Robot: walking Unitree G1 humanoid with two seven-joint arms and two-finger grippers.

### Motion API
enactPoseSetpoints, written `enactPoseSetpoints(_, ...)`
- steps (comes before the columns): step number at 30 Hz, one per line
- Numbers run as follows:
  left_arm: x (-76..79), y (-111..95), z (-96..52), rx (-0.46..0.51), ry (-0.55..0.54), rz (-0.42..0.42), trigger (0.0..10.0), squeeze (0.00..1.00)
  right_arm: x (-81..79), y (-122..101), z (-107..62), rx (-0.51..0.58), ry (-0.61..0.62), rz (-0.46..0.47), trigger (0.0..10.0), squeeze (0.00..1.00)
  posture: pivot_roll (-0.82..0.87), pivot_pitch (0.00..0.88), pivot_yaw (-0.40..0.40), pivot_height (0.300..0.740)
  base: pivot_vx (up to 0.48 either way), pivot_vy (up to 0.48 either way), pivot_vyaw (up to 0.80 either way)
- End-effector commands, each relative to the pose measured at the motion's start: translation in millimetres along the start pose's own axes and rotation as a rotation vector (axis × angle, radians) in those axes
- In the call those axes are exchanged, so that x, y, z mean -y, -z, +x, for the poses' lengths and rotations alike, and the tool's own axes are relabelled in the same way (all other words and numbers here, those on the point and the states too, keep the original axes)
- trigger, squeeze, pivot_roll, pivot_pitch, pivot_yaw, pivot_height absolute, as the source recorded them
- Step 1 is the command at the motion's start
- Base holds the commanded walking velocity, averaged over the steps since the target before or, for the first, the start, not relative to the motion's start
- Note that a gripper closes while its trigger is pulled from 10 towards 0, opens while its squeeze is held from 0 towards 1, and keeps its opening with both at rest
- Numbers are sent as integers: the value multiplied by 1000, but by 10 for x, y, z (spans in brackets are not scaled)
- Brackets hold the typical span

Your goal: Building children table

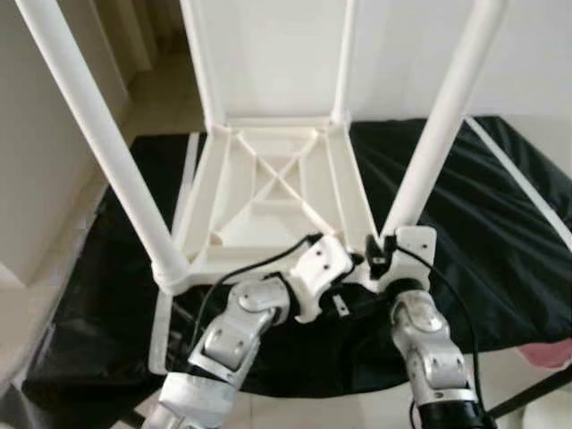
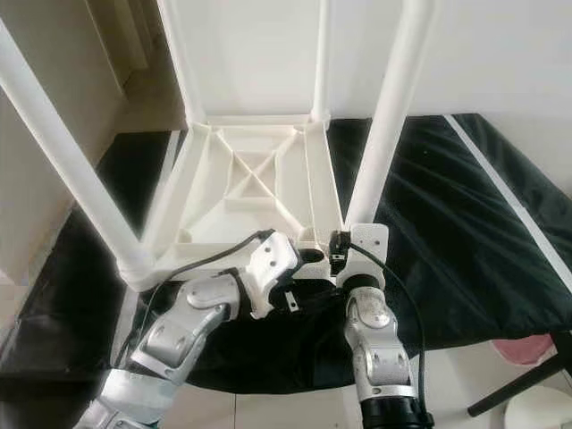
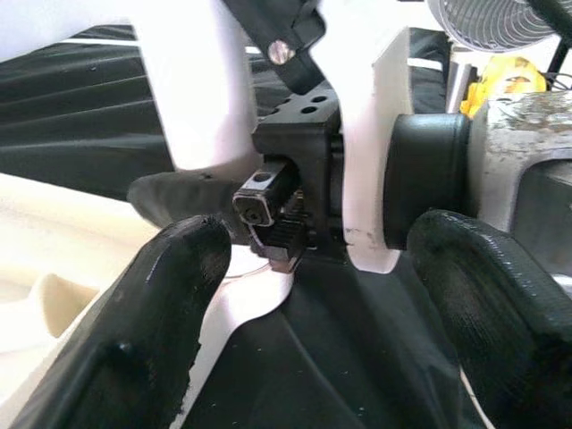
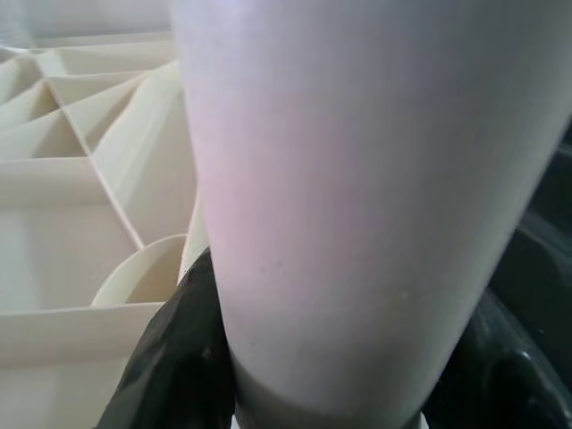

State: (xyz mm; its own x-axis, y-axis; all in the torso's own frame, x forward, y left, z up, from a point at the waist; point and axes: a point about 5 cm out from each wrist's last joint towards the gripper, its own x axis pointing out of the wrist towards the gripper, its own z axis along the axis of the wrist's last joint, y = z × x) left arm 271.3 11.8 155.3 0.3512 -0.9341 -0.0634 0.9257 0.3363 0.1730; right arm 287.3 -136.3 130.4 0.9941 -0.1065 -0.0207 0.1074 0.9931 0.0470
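right claw [image 4: 322, 357] pinches the near right leg [image 1: 438, 125] of the upturned table [image 1: 268, 192] (on black cloth [image 1: 500, 223]); left claw [image 3: 313, 295] spread beside it.

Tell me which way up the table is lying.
Upside down: the tabletop shows its ribbed underside on the black sheet, legs pointing up.

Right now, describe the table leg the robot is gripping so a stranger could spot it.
An upturned white table lies on a black sheet, four legs up. It is the near leg on the robot's right; unlike the others, the right gripper clamps its base.
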Motion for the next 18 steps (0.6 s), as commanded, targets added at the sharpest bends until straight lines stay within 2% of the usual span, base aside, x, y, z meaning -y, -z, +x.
enactPoseSetpoints(1, -3, -15, 31, 4, -21, 1, 10000, 0, -83, 128, -26, -74, -11, 6, 10000, 0, -106, 16, 30, 740, 0, 0, 0)
enactPoseSetpoints(7, -13, -11, 26, 2, -25, 3, 10000, 0, -43, 140, -24, -86, 16, 5, 10000, 0, -100, 16, 26, 740, 0, 0, 0)
enactPoseSetpoints(8, -17, -14, 24, 3, -31, 2, 10000, 0, -78, 141, -22, -91, -19, 5, 10000, 408, -97, 18, 23, 740, 0, 0, 0)
enactPoseSetpoints(9, -17, -14, 24, 3, -31, 2, 10000, 0, -78, 141, -22, -91, -19, 5, 10000, 408, -97, 18, 23, 740, 0, 0, 0)
enactPoseSetpoints(10, -19, -15, 21, 3, -35, 1, 10000, 0, -101, 116, -22, -75, -54, 16, 10000, 1000, -93, 19, 21, 740, 0, 0, 0)
enactPoseSetpoints(14, -23, -12, 7, 2, -42, -1, 10000, 0, -72, 4, -20, -3, -135, 27, 10000, 1000, -92, 20, 22, 740, 0, 0, 0)
enactPoseSetpoints(18, -22, -5, 2, -1, -40, -1, 10000, 0, 100, -81, -6, 51, -197, 3, 10000, 1000, -97, 19, 25, 740, 0, 0, 0)
